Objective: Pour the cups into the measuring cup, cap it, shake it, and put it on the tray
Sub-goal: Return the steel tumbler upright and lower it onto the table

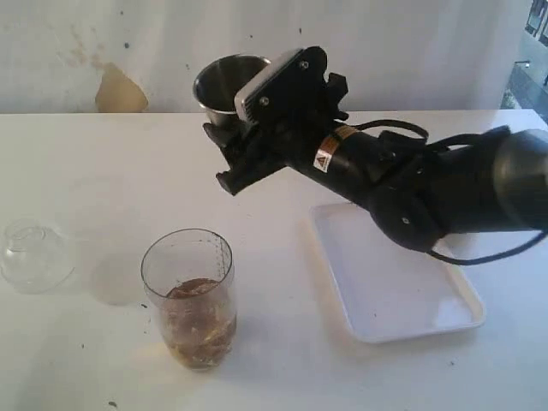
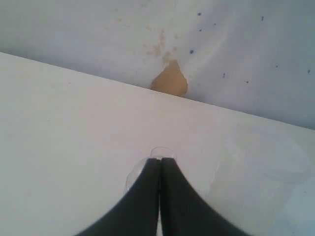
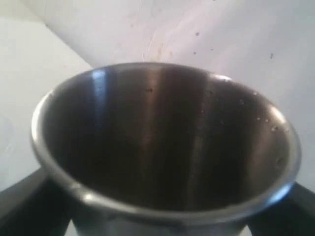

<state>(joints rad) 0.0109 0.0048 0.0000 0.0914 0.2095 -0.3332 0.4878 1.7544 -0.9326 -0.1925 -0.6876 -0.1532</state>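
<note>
Tumbler [image 1: 229, 79] partly hidden behind right tool [image 1: 238, 133], rim and side visible.

3 cups [image 1: 224, 86] [image 1: 190, 295] [image 1: 116, 257], 1 cap [image 1: 34, 255], 1 tray [image 1: 402, 291]

Warning-triangle sticker [image 1: 325, 159] on right arm [image 1: 428, 188], text illegible.

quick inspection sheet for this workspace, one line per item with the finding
surface: white table, a few dark specks
job's things: measuring cup upright, uncapped, brown contents low down; cap on the table, apart from it; tray flat on the table; steel tumbler held aloft, no liquid seen inside; wooden cup: nothing seen
clutter: faint translucent shape beside the cap, unclear
grippers: right pincer shut on steel tumbler; left pincer shut, holding nothing
cables: black cable on the right arm
surroundings: white wall, tan patch
</note>
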